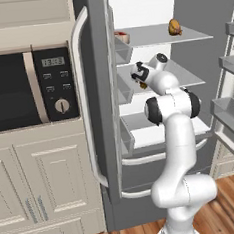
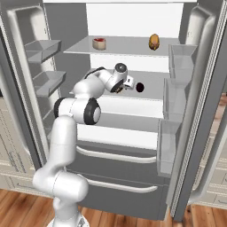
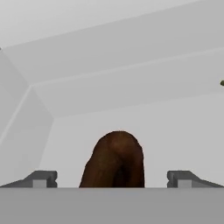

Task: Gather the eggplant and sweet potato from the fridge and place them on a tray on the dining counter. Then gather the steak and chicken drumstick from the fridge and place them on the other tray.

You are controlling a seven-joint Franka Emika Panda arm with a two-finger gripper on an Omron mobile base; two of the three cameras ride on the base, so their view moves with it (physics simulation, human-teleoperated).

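Hand view: tool (image 3: pixel 113 177) spread wide around the sweet potato (image 3: pixel 114 159) on the fridge's middle shelf (image 3: pixel 166 131).

Hand view gives the closest look: the sweet potato is a smooth, matte reddish-brown lump with a rounded top, its long axis running away from the camera toward the fridge's back wall, sitting between the two dark grey fingertips (image 3: pixel 41 178) without touching either, jaws open. Right base view places the tool (image 2: pixel 128 84) on that pale, flat shelf, beside a small dark oval eggplant (image 2: pixel 140 87), and shows the fridge (image 2: pixel 208 133) with both doors swung open. On the top shelf sit the steak (image 2: pixel 99 43), chunky with red top and cream sides, and the tan chicken drumstick (image 2: pixel 154 41). Left base view adds the cream cabinet with its built-in microwave (image 1: pixel 26 89) and the wooden floor (image 1: pixel 232 204).
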